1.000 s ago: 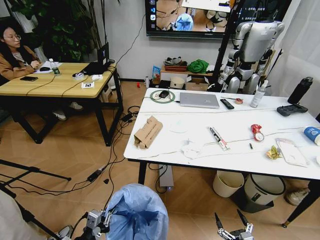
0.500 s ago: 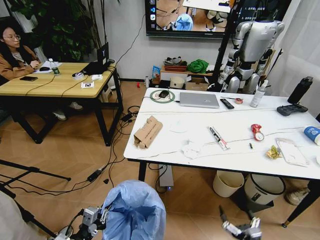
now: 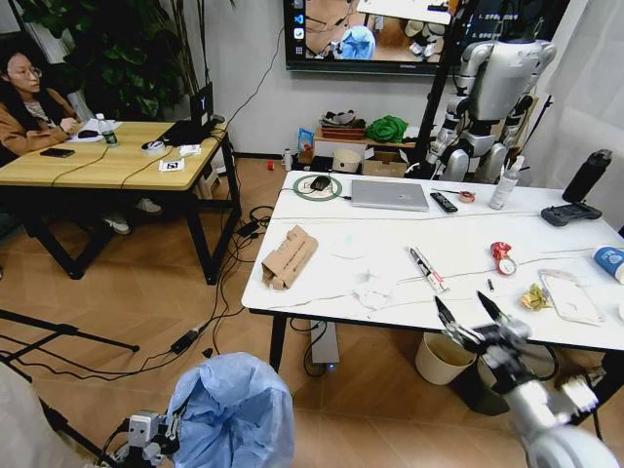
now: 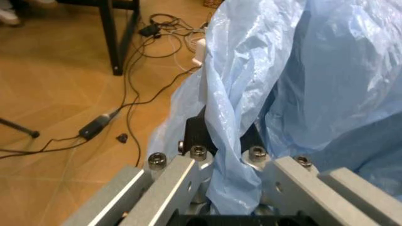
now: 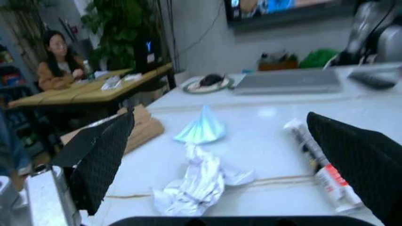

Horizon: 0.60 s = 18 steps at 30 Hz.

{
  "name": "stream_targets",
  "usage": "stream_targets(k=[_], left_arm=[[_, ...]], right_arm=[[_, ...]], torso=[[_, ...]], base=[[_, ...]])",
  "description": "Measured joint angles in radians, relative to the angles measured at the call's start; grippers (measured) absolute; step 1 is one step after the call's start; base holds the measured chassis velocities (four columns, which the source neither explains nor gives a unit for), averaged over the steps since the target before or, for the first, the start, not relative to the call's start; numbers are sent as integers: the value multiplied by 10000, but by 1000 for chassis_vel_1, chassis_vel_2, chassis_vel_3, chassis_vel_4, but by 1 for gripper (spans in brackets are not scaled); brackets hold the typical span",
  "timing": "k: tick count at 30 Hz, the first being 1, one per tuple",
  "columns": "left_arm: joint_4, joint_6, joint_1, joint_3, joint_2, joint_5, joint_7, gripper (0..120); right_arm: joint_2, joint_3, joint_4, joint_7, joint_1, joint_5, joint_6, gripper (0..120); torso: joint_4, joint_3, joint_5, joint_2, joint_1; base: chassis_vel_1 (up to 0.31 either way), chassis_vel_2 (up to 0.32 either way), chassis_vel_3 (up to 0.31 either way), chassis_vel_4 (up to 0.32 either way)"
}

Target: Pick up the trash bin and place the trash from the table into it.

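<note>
trash bin [image 3: 232, 414]: lower part cut by picture edge
blue paper cup [image 3: 610, 261]: cut at right edge
left gripper [image 4: 220, 157]: fingertips hidden in bag

A closed grey laptop [image 3: 389, 195] lies flat beside a green ring coaster [image 3: 317, 188] carrying a dark mouse; a black remote [image 3: 443, 202] sits just beside the laptop's other edge. Farther along stand a white spray bottle [image 3: 504, 185] and a black bottle [image 3: 585, 176], with a game controller [image 3: 569, 214] near the latter. A wooden desk [image 3: 107, 161], a potted plant [image 3: 117, 49] and a wall screen [image 3: 375, 34] occupy the background; cables [image 3: 210, 302] trail across the floor.
</note>
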Motion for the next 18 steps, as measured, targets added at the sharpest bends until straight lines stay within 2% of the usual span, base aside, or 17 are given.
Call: stream_targets(k=[1, 6, 12, 18], left_arm=[[0, 0, 0, 0, 0, 0, 0, 0], [-210, -59, 186, -147, -359, 216, -51, 0], [-319, -103, 197, -85, -638, 450, -68, 0], [-383, -70, 198, -63, -675, 481, -130, 0]], right_arm=[[0, 0, 0, 0, 0, 0, 0, 100], [52, -1868, -884, 754, 2131, 349, -1468, 100], [577, -3011, -2093, 810, 3429, -294, -1686, 100], [842, -3337, -2998, 794, 4035, -541, -1735, 100]], torso=[[0, 0, 0, 0, 0], [-1, -3, 3, -4, -3], [-1, -4, 1, -7, -3], [-2, -6, -1, -10, -5]], base=[[0, 0, 0, 0], [0, 0, 0, 0], [0, 0, 0, 0], [0, 0, 0, 0]])
